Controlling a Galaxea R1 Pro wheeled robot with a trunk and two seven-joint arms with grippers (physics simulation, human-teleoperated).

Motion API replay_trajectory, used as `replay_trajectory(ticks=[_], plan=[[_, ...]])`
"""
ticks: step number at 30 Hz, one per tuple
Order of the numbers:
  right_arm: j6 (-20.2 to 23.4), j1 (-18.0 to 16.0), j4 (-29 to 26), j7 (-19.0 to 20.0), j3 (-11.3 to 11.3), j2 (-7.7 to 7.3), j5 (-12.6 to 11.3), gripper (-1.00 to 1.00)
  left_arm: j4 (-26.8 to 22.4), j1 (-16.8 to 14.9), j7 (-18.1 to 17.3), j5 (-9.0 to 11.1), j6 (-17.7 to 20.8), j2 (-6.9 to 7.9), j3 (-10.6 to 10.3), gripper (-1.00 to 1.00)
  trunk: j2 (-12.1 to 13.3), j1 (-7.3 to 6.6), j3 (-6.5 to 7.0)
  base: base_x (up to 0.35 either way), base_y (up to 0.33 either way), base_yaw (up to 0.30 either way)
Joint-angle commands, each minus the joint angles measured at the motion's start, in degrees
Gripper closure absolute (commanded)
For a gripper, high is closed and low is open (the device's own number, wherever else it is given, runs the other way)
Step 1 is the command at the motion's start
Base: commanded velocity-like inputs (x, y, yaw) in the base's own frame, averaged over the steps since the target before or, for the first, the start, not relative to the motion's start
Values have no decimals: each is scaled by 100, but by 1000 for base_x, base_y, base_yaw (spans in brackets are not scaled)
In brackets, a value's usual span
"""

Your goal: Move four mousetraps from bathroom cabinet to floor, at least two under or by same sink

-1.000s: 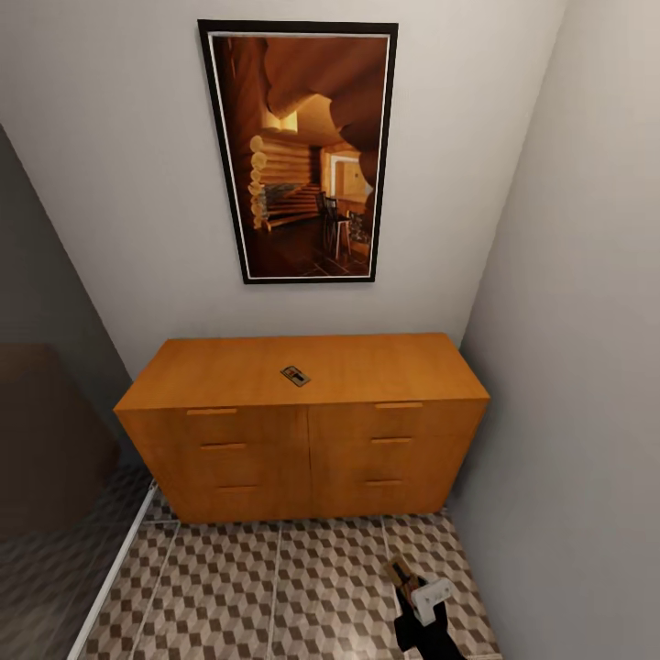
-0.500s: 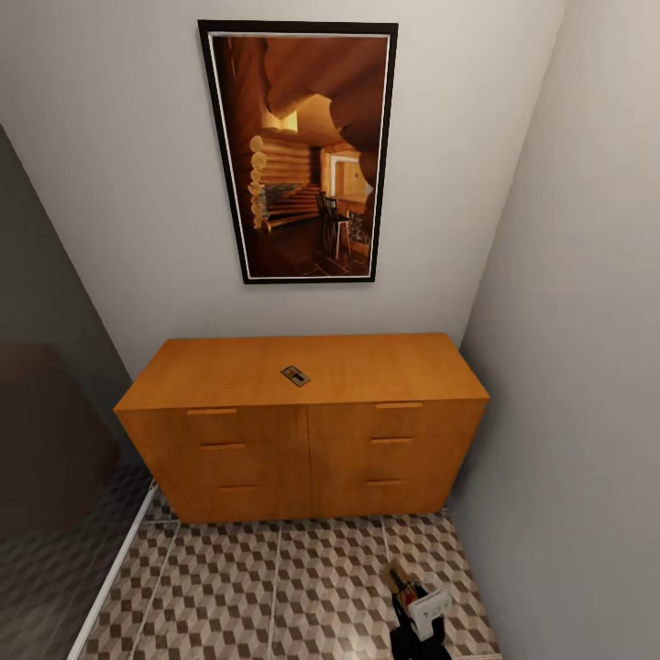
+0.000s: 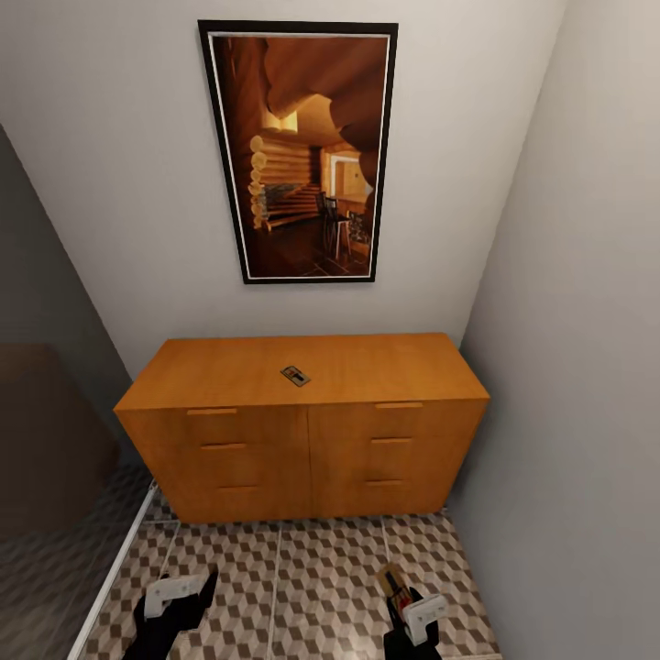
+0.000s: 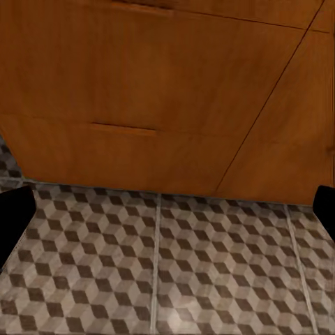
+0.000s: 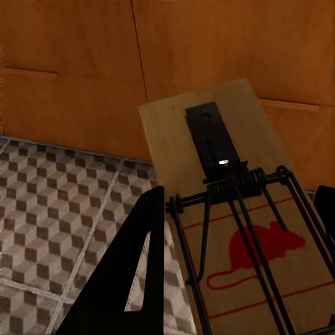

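Note:
One mousetrap (image 3: 294, 375) lies flat on the top of the cabinet (image 3: 385, 367), near its middle. My right gripper (image 3: 401, 591) hangs low over the bathroom floor (image 3: 302, 568) in front of the cabinet's right half, shut on a second mousetrap (image 3: 394, 577). The right wrist view shows that mousetrap (image 5: 209, 118) close up, with its tan board, dark spring bar and red mouse mark, pinched between the black fingers (image 5: 132, 272). My left gripper (image 3: 197, 582) is open over the floor in front of the cabinet's left half, its fingertips (image 4: 14, 216) at the frame edges with nothing between them.
A grey wall (image 3: 577, 412) closes in on the right, close to the cabinet's end. A dark glass panel (image 3: 55, 477) with a white floor rail stands on the left. A framed picture (image 3: 302, 151) hangs on the back wall. All drawer fronts (image 4: 139, 84) are closed.
My left arm has come up into view at the lower left. The right gripper with its mousetrap has shifted only slightly. The mousetrap on the cabinet has not moved.

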Motion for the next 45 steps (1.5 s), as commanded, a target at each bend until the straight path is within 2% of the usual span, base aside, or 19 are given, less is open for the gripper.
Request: replay_trajectory(ticks=[1, 5, 9, 12, 13, 14, 17, 19, 20, 21, 22, 24, 26, 28, 33, 38, 41, 45], plan=[[-14, -6, 6, 12, 34, 12, -56, 100, -69, 0, -53, 48, 34, -7, 19, -100, -10, 3, -10, 0, 0, 0], [-5, -5, 6, -25, 33, 47, -52, 100, -488, -5, -43, 48, 272, -6, 19, -100, -10, 3, -10, 0, 0, 0], [-2, -5, 8, -78, 33, 55, -56, 100, -1074, -34, -38, 44, 1003, 1, 19, -100, -10, 3, -10, 0, 0, 0], [-2, -5, 8, -107, 33, 58, -56, 100, -1655, -129, -31, 38, 1887, -5, 19, -100, -10, 3, -10, 0, 0, 0], [-2, -5, 9, -110, 33, 58, -57, 100, -1773, -170, -31, 36, 2079, -10, 18, -100, -10, 3, -10, 0, 0, 0], [-2, -5, 8, -116, 33, 58, -57, 100, -1996, -268, -29, 33, 2468, -33, 15, -100, -10, 3, -10, 0, 0, 0], [-2, -5, 9, -121, 33, 58, -57, 100, -2275, -514, -28, 22, 3221, -137, -7, -100, -10, 3, -10, 0, 0, 0], [-2, -5, 7, -124, 33, 59, -57, 100, -2380, -746, -24, -14, 3850, -216, -147, -100, -10, 3, -10, 0, 0, 0], [-2, -5, 7, -124, 33, 59, -57, 100, -2401, -813, -22, -57, 4067, -237, -290, -100, -10, 3, -10, 0, 0, 0], [-2, -5, 6, -124, 33, 59, -57, 100, -2402, -837, -18, -84, 4146, -243, -375, -100, -10, 3, -10, 0, 0, 0], [-2, -5, 6, -125, 33, 59, -57, 100, -2387, -871, -7, -143, 4261, -250, -559, -100, -10, 3, -10, 0, 0, 0], [-2, -5, 6, -125, 33, 57, -57, 100, -2371, -893, 2, -199, 4333, -241, -757, -100, -10, 3, -10, 0, 0, 0], [-2, -4, 6, -125, 33, 55, -57, 100, -2345, -916, 7, -277, 4390, -218, -1068, -100, -10, 3, -10, 0, 0, 0], [0, -4, 6, -125, 33, 52, -57, 100, -2326, -923, 3, -304, 4366, -194, -1186, -100, -10, 3, -10, 0, 0, 0], [5, -5, 6, -125, 32, 45, -61, 100, -2397, -930, 6, -331, 4201, -132, -1256, -100, -10, 3, -10, 0, 0, 0], [13, -5, 6, -125, 33, 43, -64, 100, -2441, -931, -2, -339, 4129, 3, -1253, -100, -10, 3, -10, 0, 0, 0], [15, -5, 6, -125, 33, 42, -65, 100, -2451, -931, -4, -341, 4099, 25, -1240, -100, -10, 3, -10, 0, 0, 0], [18, -5, 6, -125, 33, 41, -65, 100, -2456, -931, 1, -337, 3842, 37, -1232, -100, -10, 3, -10, 0, 0, 0]])
